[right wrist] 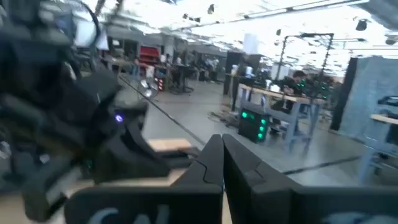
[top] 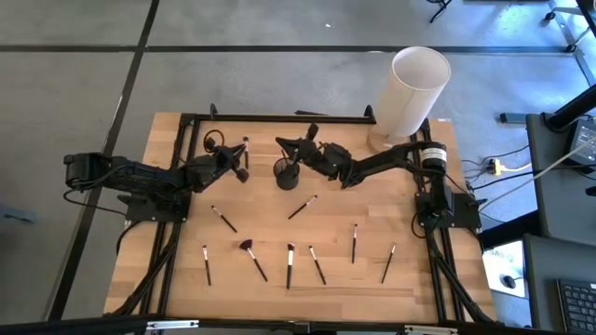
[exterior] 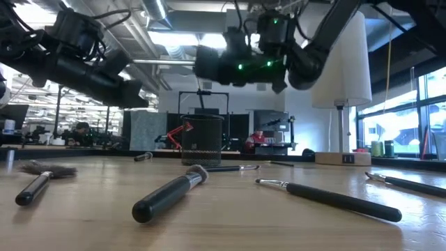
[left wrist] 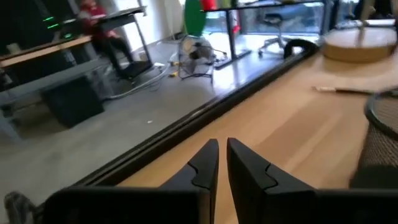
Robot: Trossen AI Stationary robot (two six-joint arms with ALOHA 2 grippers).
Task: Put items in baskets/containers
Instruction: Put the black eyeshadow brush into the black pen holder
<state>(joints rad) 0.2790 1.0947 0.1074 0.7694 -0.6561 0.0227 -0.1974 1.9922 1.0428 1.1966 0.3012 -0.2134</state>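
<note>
1. The left hand [top: 240, 160] hovered above the worktop [top: 186, 270] near its far edge, just left of the black mesh cup [top: 285, 173]. Its wrist view showed the fingers [left wrist: 205, 169] nearly closed, a thin gap between them, gripping nothing.
2. The right hand [top: 291, 147] hung just behind the cup's rim. Its fingers [right wrist: 211, 163] were pressed together and empty.
3. The cup stood upright at the middle of the worktop's far half.
4. One makeup brush [top: 246, 151] lay near the left hand; two more [top: 223, 220] [top: 302, 207] lay in front of the cup.
5. Six brushes formed a loose row along the near edge, including the fan-headed brush [top: 252, 258].
6. A tall white cylinder [top: 410, 93] stood at the far right corner.
</note>
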